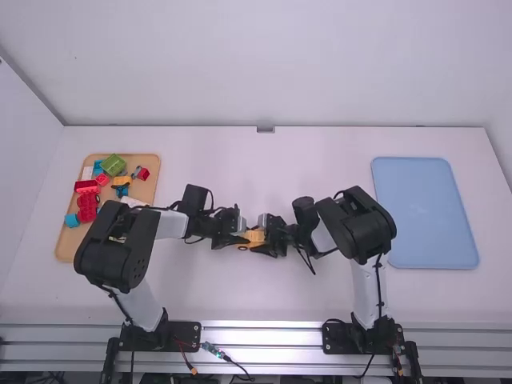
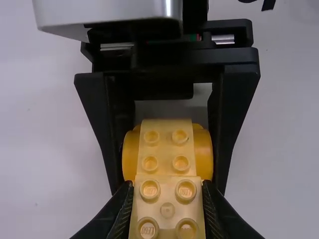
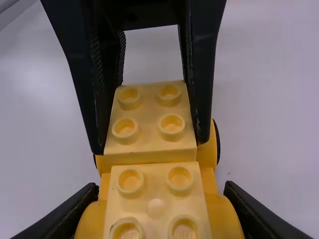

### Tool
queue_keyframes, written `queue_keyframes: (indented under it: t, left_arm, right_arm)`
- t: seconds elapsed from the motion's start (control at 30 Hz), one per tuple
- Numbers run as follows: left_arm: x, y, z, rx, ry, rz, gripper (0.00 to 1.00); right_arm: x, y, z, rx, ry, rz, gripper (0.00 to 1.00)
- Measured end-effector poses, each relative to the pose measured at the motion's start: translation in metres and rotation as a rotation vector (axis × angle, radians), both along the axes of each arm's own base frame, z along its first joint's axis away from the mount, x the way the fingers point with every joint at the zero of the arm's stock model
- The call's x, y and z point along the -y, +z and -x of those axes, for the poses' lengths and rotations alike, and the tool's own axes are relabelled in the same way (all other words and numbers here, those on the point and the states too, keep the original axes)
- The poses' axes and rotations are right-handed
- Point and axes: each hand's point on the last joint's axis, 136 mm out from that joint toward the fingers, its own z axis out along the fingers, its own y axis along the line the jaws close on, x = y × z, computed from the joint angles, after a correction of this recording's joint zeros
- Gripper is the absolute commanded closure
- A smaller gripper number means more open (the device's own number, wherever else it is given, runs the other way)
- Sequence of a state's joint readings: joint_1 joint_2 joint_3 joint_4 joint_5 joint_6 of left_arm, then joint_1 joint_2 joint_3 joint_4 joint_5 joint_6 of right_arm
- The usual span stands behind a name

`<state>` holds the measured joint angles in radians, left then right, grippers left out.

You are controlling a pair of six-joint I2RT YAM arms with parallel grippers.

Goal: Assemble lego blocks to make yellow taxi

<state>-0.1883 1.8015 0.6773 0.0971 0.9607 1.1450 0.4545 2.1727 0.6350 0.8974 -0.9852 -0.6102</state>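
Observation:
Over the middle of the table, my left gripper and right gripper face each other at a yellow taxi body. In the left wrist view my left gripper is shut on a studded yellow block. From the right wrist view, my right gripper is shut on the rounded yellow sides of the body. A second pale studded block lies between those sides, end to end with the first. Black wheel edges show beyond; fingers hide part of the body.
At the left, a wooden tray holds loose pieces, among them a green block, red blocks and a blue block. My left arm reaches over its near edge. A blue tray lies at the right.

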Motion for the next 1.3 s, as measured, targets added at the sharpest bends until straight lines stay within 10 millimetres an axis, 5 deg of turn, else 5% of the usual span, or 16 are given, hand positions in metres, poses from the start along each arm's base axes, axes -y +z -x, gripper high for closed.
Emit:
queue_keyframes:
  t: [0.27, 0.43, 0.63, 0.7, 0.87, 1.3]
  left_arm:
    - [0.000, 0.000, -0.001, 0.002, 0.002, -0.004, 0.93]
    - [0.000, 0.000, 0.000, 0.001, 0.002, -0.003, 0.56]
    - [0.001, -0.001, 0.002, -0.001, -0.007, -0.002, 0.46]
    - [0.002, -0.001, 0.002, 0.000, -0.008, -0.002, 0.24]
    - [0.003, 0.003, 0.001, 0.009, -0.010, 0.017, 0.01]
    - [0.003, 0.010, -0.002, 0.000, 0.016, 0.018, 0.04]
  right_arm:
    - [0.000, 0.000, 0.000, -0.002, -0.003, 0.002, 0.67]
    - [0.000, 0.000, 0.000, -0.004, -0.004, 0.001, 0.67]
    - [-0.001, 0.001, -0.003, 0.003, -0.005, -0.003, 0.67]
    - [-0.001, 0.001, -0.003, 0.002, -0.006, -0.002, 0.67]
    - [-0.001, 0.001, -0.003, 0.004, -0.007, -0.001, 0.68]
    - [0.002, -0.006, -0.010, 0.027, -0.049, 0.040, 0.69]
